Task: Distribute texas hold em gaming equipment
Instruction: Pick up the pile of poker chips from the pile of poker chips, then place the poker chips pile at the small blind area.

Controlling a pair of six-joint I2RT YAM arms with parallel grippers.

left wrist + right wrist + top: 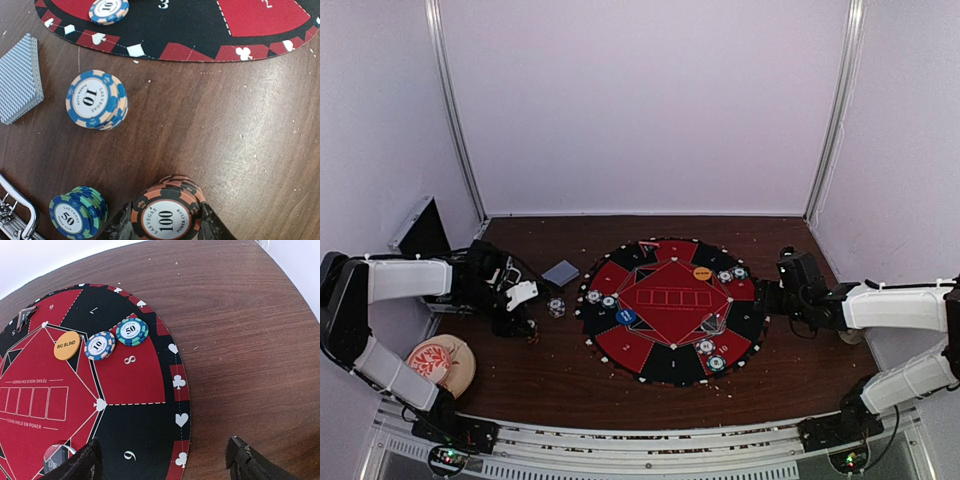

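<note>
From the top camera I see the round red-and-black mat (670, 366) in the middle of the brown table (800, 360), with chip pairs on it at about 9, 1 and 5 o'clock, an orange disc (701, 272) toward 1 o'clock and a blue disc (626, 316) toward 8 o'clock. The deck of cards (561, 272) lies off the mat at its 10 o'clock, with the metal case (420, 232) further left. My left gripper (520, 322) is low over the table at the mat's 9 o'clock, and my right gripper (767, 296) hangs at its 3 o'clock edge. On the left wrist camera the left gripper (167, 220) has its dark fingers (120, 225) pressed on both sides of the reddish chip stack (166, 212), whose top reads "100" and "LAS VEGAS POKER CLUB"; it sits on bare wood at 6 o'clock. A blue-and-cream stack marked "10" (95, 100) stands at 10 o'clock, a green-and-blue stack marked "50" (77, 212) at 7 o'clock, and the deck of cards (19, 80) at 9 o'clock. One "10" chip (108, 10) lies on the mat (190, 30) beside a printed "3". On the right wrist camera the right gripper (162, 460) stands wide apart, holding nothing, over the mat (150, 430) edge. The orange disc (67, 345) reads "BIG BLIND"; just right of it lie a "10" chip (100, 345) and a "50" chip (132, 331), above a printed "8". The centre reads "TEXAS HOLD EM POKER".
</note>
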